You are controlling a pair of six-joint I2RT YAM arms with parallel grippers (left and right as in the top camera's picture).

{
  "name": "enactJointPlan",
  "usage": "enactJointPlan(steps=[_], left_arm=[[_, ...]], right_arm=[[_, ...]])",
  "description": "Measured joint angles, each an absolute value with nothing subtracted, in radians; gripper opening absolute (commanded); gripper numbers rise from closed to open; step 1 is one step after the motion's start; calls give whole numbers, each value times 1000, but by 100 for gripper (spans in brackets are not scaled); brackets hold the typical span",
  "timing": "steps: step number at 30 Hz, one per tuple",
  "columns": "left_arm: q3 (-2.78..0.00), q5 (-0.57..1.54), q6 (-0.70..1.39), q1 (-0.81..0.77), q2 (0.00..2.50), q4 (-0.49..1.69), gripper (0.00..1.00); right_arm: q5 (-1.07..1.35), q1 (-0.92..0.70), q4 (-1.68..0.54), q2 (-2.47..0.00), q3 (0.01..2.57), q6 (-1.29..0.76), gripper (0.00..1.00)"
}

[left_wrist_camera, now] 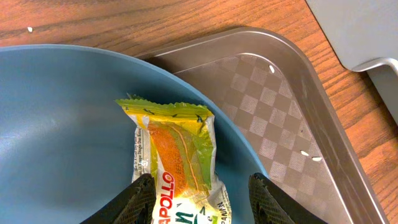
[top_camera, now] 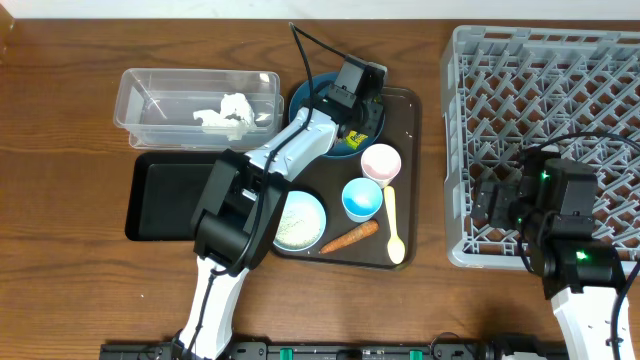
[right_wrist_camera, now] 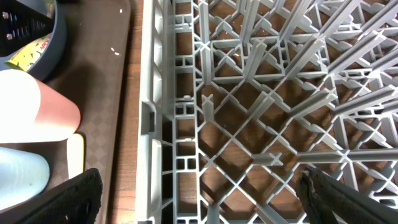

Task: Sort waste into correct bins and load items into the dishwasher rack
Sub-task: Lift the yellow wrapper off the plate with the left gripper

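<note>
The yellow-green wrapper lies in the dark blue dish at the back of the brown tray. My left gripper is open, its fingers on either side of the wrapper's near end; overhead it is over the dish. Crumpled white tissue lies in the clear tub. The black tray is beside it. A white bowl of rice, carrot stick, pink cup, light blue cup and cream spoon sit on the brown tray. My right gripper is open over the grey rack.
The dark brown tray lies between the bins and the rack. The right wrist view shows the rack's left wall next to the tray edge, with the pink cup and spoon close by.
</note>
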State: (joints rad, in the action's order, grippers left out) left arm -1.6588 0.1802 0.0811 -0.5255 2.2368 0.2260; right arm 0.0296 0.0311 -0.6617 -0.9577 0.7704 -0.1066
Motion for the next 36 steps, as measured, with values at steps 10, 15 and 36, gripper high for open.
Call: enactJointPlan(steps=[10,15,36], left_arm=[[-1659,101,81,-525,2239,236,48],[-1659,97,81,-525,2257,255,48],[-1658,82,83,-525,2264,394,6]], right_arm=[[30,31,-662,-958,770,-107,99],[31,31,-667,-958,770,-107,99],[34,31,-667,-958,770,-107,99]])
